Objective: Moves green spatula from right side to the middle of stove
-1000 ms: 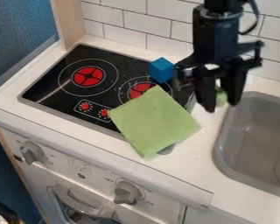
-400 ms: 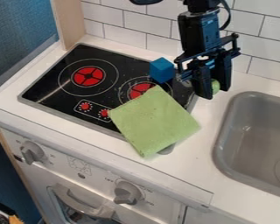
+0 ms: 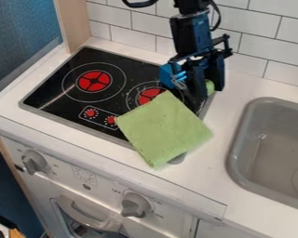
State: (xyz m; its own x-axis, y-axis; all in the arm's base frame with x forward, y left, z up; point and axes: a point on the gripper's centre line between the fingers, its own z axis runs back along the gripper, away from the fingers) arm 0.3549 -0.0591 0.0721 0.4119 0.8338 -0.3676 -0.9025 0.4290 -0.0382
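White counter (image 3: 217, 160) runs across your view, with a white tiled wall (image 3: 257, 28) behind it. Below the counter you have the pale oven front (image 3: 170, 225). Black stove (image 3: 139, 69), set in at your picture's left: two red burners, the nearer right one partly overlapped by cloth. Grey sink (image 3: 233, 144) sits at the picture's right, well apart from the stove.

Green cloth (image 3: 163, 128) lies askew, partly on the stove and partly on the counter in front. Your gripper (image 3: 208, 92) hangs at the stove's back right corner, fingers down; you cannot tell its height above the surface. Blue block (image 3: 167, 76) is by the stove's back edge, just beside the gripper and partly hidden by it. Two grey knobs (image 3: 136, 205) are on the oven front.

Smallest visible item, the green spatula (image 3: 210, 87): you see only a rounded green part, at the stove's back right corner, not at its middle. Jaws: pinching the spatula, its green part showing between the fingers
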